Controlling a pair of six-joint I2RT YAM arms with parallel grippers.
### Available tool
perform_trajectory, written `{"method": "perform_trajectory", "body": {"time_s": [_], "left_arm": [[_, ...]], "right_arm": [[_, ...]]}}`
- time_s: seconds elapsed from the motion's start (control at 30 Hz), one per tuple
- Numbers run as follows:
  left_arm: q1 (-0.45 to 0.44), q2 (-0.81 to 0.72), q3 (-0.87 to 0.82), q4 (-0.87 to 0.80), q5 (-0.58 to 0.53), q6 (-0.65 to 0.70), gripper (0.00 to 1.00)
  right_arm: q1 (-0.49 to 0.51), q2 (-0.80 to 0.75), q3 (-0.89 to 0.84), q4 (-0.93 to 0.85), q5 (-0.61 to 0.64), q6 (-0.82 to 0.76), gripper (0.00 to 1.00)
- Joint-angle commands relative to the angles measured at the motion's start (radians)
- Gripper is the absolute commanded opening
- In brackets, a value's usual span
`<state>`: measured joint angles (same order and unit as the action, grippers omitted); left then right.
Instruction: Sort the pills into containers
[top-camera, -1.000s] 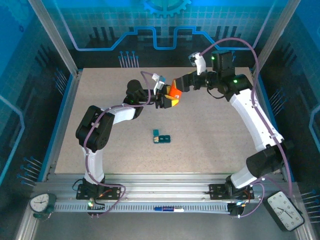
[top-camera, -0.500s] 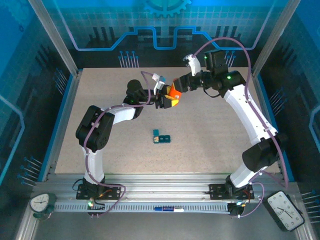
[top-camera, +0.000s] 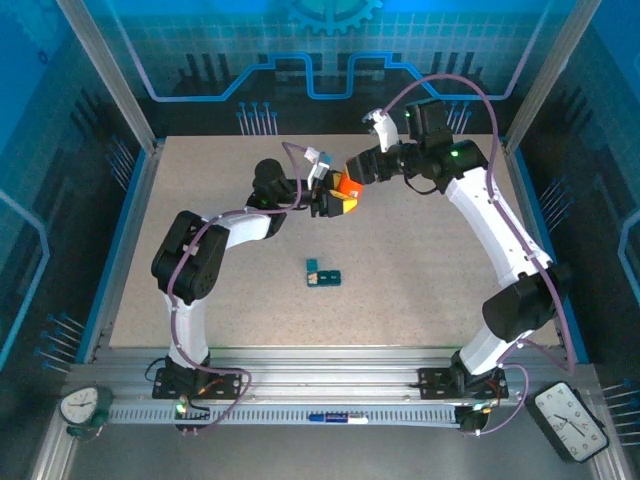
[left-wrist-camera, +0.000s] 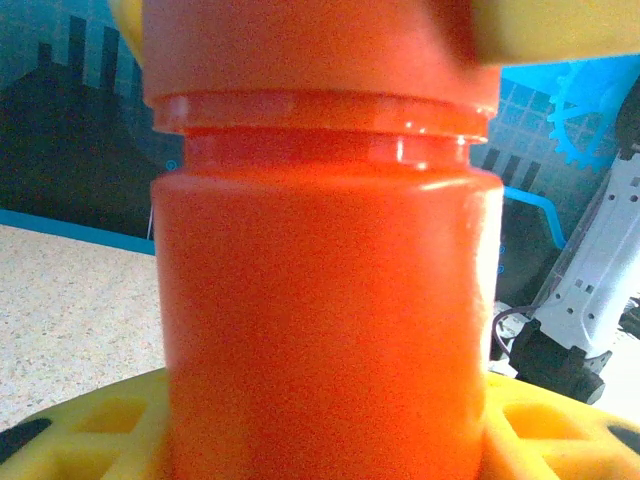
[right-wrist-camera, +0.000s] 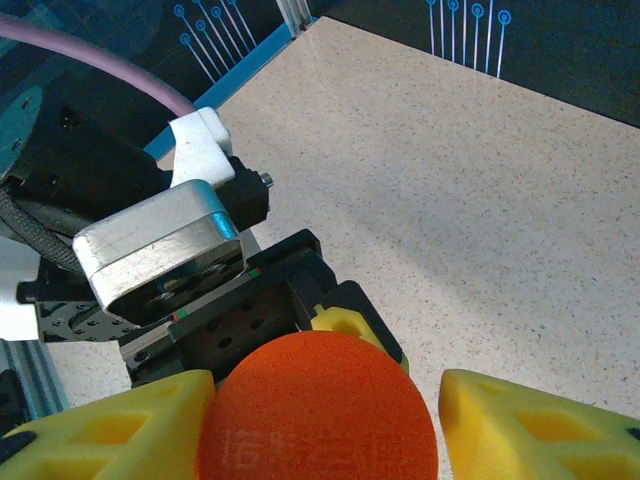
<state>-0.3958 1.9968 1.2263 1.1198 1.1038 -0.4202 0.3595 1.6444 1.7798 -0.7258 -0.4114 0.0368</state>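
Note:
An orange bottle (top-camera: 345, 188) hangs above the far middle of the table, held upright by my left gripper (top-camera: 335, 201), which is shut on its body (left-wrist-camera: 320, 330). My right gripper (top-camera: 353, 171) comes in from the right and is still part open around the bottle's round orange cap (right-wrist-camera: 320, 400). Its left yellow finger (right-wrist-camera: 110, 425) is close to the cap's side and the right finger (right-wrist-camera: 540, 425) sits at the cap's edge. The dark-teal containers (top-camera: 324, 273) lie on the table's middle, nearer than both grippers. The pills are hidden.
The speckled table (top-camera: 420, 270) is walled by an aluminium frame and blue panels. Both arms arch toward the far centre. The left wrist's black body and metal block (right-wrist-camera: 160, 250) sit right behind the cap.
My right gripper has slid a little left onto the bottle's cap and its fingers have drawn in around it. The left arm and bottle have stayed put.

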Motion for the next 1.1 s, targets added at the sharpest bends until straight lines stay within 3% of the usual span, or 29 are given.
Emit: {"method": "perform_trajectory", "body": {"time_s": [0.0,0.57,0.83,1.07], "left_arm": [[-0.001,-0.032,0.027,0.048,0.022,0.003,0.00],[0.000,-0.044,0.025,0.051,0.020,0.004,0.00],[-0.001,-0.054,0.021,0.055,0.015,0.005,0.00],[-0.002,-0.056,0.023,0.065,0.012,0.004,0.00]], "right_arm": [[0.000,0.015,0.012,-0.014,0.003,0.000,0.62],[-0.026,0.015,-0.030,0.003,0.003,0.030,0.57],[-0.087,-0.008,-0.112,0.077,-0.070,0.176,0.40],[-0.094,-0.066,-0.266,0.228,-0.126,0.346,0.33]]}}
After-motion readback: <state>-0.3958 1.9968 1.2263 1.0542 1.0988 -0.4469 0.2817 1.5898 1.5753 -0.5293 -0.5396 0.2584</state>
